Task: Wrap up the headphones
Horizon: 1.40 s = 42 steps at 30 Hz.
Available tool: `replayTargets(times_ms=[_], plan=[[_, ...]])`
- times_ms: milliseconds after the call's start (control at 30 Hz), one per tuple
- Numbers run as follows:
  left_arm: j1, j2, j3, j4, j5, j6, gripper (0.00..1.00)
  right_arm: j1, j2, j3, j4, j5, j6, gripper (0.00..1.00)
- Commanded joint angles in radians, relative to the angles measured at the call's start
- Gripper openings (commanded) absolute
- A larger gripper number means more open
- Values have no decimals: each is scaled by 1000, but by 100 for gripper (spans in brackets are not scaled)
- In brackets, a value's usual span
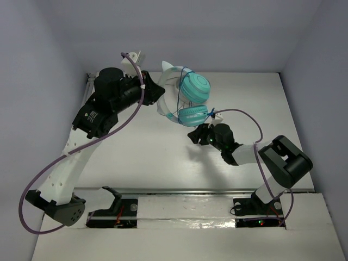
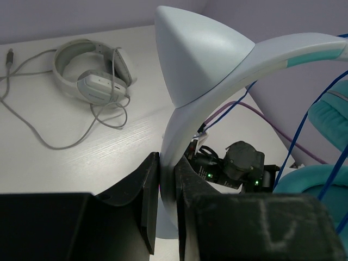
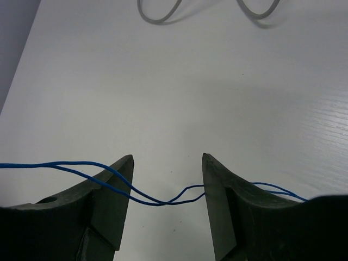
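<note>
Left end effector is clamped shut on the headband of the headphones, apparently held clear of the bench, while right end effector stands open astride the blue cable; close on both strands before winding, tension light.

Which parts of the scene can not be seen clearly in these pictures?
Left wrist view: teal round ear cups, cut by the right edge.
Right wrist view: thin blue cable leaves the left edge and goes out of sight behind the right finger; grey cable loops cut by the top edge.
Top view: left hand grip on the pale headband, too small to tell.
</note>
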Motion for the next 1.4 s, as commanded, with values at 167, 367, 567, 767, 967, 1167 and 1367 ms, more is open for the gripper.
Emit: replayTargets(times_ms=[167, 367, 567, 767, 967, 1167, 1367], plan=[[7, -1, 59, 107, 0, -74, 0, -5, 14, -2, 95, -34, 9, 52], [18, 13, -12, 180, -127, -149, 0, 81, -84, -28, 42, -60, 92, 0], [39, 7, -105, 243, -356, -198, 0, 289, -258, -65, -210, 79, 92, 0], [48, 14, -231, 328, -494, -258, 0, 384, -393, -51, -424, 130, 113, 0], [48, 69, -340, 352, -669, -258, 0, 515, -504, 90, -731, 208, 81, 0], [48, 112, -433, 366, -713, -261, 0, 582, -539, 208, -988, 228, 72, 0], [48, 111, -506, 366, -724, -247, 0, 618, -552, 315, -1130, 274, 41, 0]])
